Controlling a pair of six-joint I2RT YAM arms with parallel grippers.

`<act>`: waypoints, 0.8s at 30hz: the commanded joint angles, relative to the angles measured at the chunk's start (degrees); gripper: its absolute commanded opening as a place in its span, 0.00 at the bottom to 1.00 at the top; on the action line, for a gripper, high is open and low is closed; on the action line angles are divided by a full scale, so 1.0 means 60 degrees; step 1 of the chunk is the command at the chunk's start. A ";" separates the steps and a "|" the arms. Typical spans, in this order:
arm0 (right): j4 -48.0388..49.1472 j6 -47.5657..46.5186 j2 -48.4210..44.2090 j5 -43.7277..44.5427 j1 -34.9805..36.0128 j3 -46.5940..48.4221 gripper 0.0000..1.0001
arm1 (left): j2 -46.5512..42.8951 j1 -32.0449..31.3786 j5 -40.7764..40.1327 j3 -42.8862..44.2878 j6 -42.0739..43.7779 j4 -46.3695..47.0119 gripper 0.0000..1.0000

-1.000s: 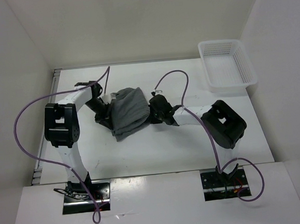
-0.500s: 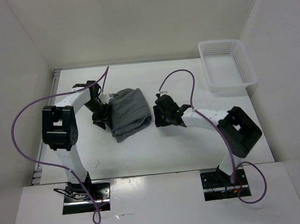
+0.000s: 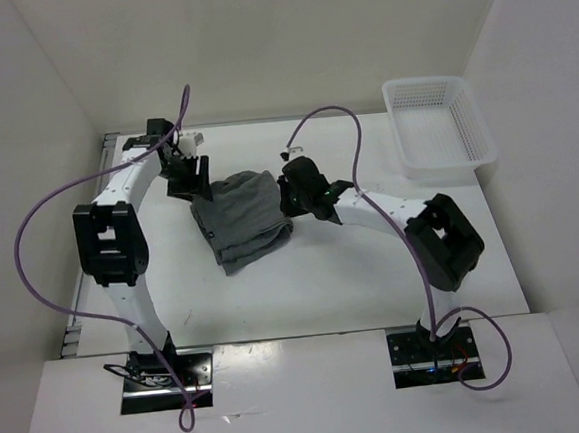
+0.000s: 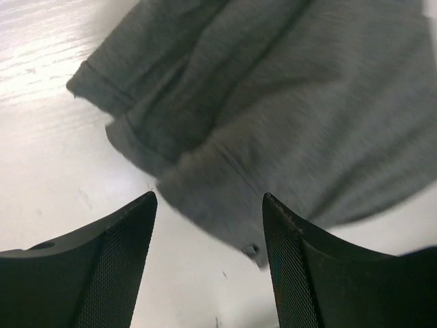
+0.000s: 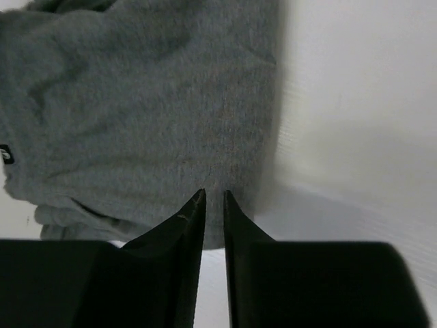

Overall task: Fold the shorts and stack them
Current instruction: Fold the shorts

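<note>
The grey shorts (image 3: 242, 218) are seen lying in a folded bundle on the white table (image 3: 305, 285), roughly midway between the two arms and slightly left of centre in the top view. The bundle is set askew, with its narrower end towards the near edge of the table. The white mesh basket (image 3: 467, 112) is placed at the far right corner, well apart from the shorts.

The left gripper (image 3: 189, 184) is held just beside the far left corner of the bundle. In the left wrist view its fingers (image 4: 102, 273) are spread wide and nothing is held between them (image 4: 206, 205). The shorts (image 4: 273, 102) are seen beyond the fingertips, with several stitched hem edges stacked one over another at the left side of the cloth.

The right gripper (image 3: 286, 195) is positioned at the right edge of the bundle. In the right wrist view its fingers (image 5: 184, 225) are brought almost together, with only a thin slit left between them (image 5: 213, 195). The tips are seen over the lower right edge of the shorts (image 5: 136, 102). Whether any cloth is caught in the slit cannot be told. A small dark tag (image 5: 5, 154) is visible on the cloth at the left border of that view.

Purple cables (image 3: 30, 237) are looped over both arms.
</note>
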 commanded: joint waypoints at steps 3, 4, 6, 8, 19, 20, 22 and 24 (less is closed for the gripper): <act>0.0572 -0.0088 0.1122 -0.0523 -0.0043 0.0536 0.12 | 0.1103 0.0004 -0.1104 -0.0461 0.0038 0.0872 0.70; 0.0573 0.0000 0.1268 -0.0755 -0.0043 0.0449 0.05 | 0.1103 0.0004 -0.1600 -0.0724 0.0038 0.1033 0.68; 0.0485 0.0131 0.1504 -0.0991 -0.0043 0.0229 0.01 | 0.1220 0.0092 -0.1941 -0.0842 0.0038 0.1356 0.63; 0.0863 0.0294 0.1606 -0.1343 -0.0043 -0.0283 0.00 | 0.1482 0.0092 -0.1942 -0.0844 0.0038 0.1459 0.60; 0.0851 0.1144 0.0714 -0.0802 -0.0043 -0.2041 0.00 | 0.2728 -0.0346 -0.0814 0.0620 0.0038 0.1942 0.42; 0.0851 0.1245 0.0713 -0.0802 -0.0043 -0.2042 0.00 | 0.2729 -0.0434 -0.0713 0.0723 0.0038 0.2088 0.42; 0.0750 0.1246 0.0625 -0.0671 -0.0043 -0.2043 0.00 | 0.2918 -0.0624 -0.0610 0.0972 0.0038 0.2220 0.44; 0.0749 0.1333 0.0334 -0.0451 -0.0043 -0.2130 0.00 | 0.3167 -0.0625 -0.0508 0.1586 0.0038 0.2134 0.49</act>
